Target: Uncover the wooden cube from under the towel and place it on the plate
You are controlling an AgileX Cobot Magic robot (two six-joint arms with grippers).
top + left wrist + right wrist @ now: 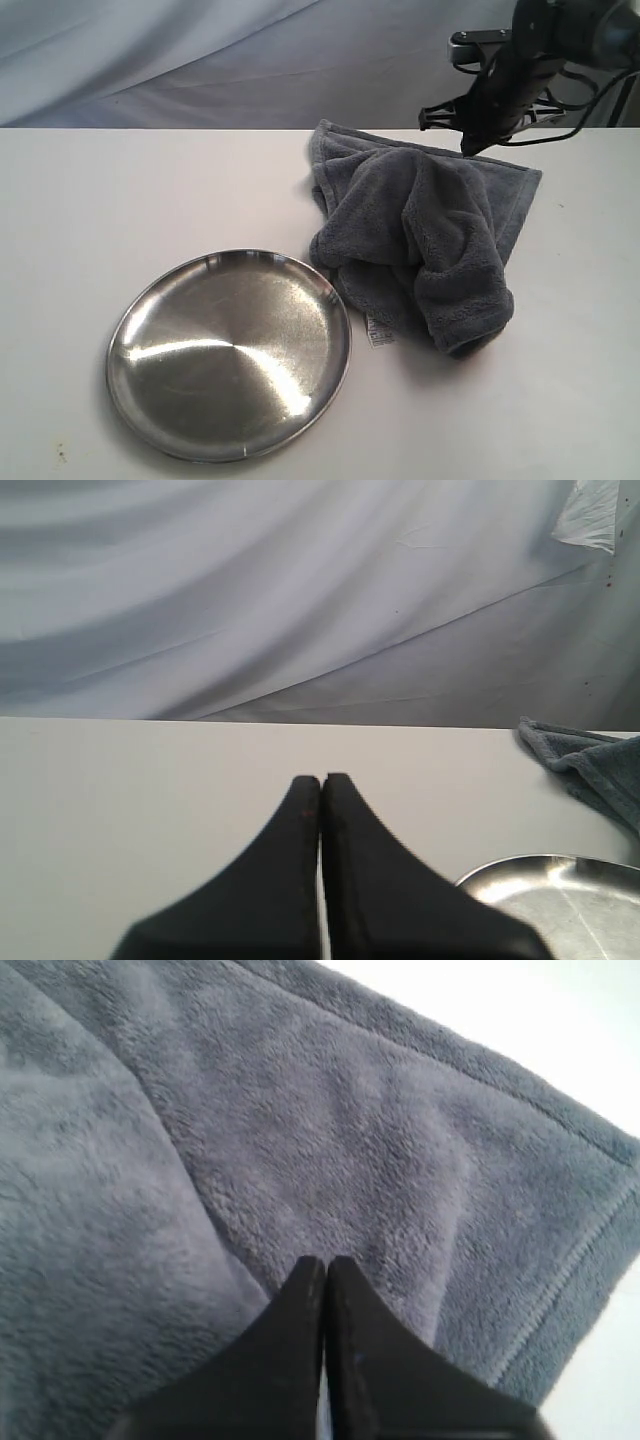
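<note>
— Right gripper [468,148] sits at the far hem of the towel [420,240], fingers pressed together. From its wrist view I see no fleece between them, so I'd call it closed on nothing.
— And the cube?
— Not to be seen anywhere. The towel is heaped in a lump just beside the plate [230,355], so I judge the cube is under that heap.
— So how should it take the cloth off?
— Part the fingers first. Then come down on the stitched hem, where the cloth lies thin and flat, pinch it, lift, and pull away from the plate. Dragging low could roll the cube along in the folds. Lifting high first should leave it where it lies.
— The other arm?
— Left gripper [321,780] hangs over bare table [100,200] near the plate's rim. Its fingers are together too, and it holds nothing.
— The table looks easy enough.
— Plain, pale and matt. A small white label [380,333] peeks out at the towel's near edge. Behind it all hangs a wrinkled pale sheet [200,50].
</note>
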